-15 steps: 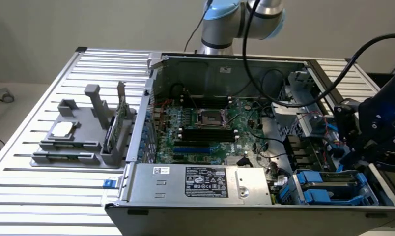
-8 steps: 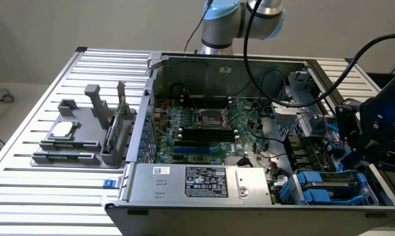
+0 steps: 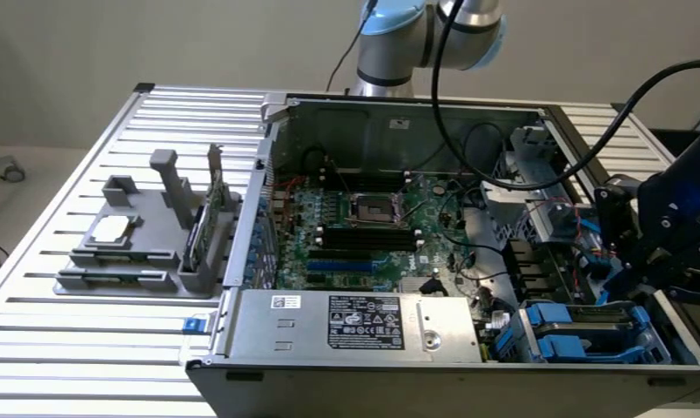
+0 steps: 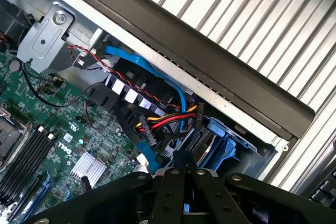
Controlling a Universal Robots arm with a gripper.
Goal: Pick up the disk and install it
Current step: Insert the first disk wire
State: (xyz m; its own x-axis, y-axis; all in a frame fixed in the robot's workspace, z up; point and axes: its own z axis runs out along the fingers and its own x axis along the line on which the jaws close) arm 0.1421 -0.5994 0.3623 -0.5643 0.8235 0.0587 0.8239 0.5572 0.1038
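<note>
My gripper (image 3: 631,280) hangs over the drive bays in the open computer case's corner, at the exterior view's lower right. In the wrist view its black fingers (image 4: 173,174) meet at the tips, so the gripper (image 4: 184,157) is shut, and I see nothing between them. Just beyond the tips lies a blue-railed bay (image 4: 223,139) with a dark slot. A silver-grey, blue-railed unit that looks like the disk (image 3: 592,324) rests in that bay under the gripper. I cannot tell if the fingers touch it.
The case (image 3: 326,383) lies open on a slatted metal table (image 3: 83,348). Motherboard (image 3: 362,231), power supply (image 3: 350,322) and loose cables (image 4: 168,116) surround the bays. A grey fixture (image 3: 130,279) at the exterior view's left holds a silver chip (image 3: 111,230) and a green card (image 3: 214,209).
</note>
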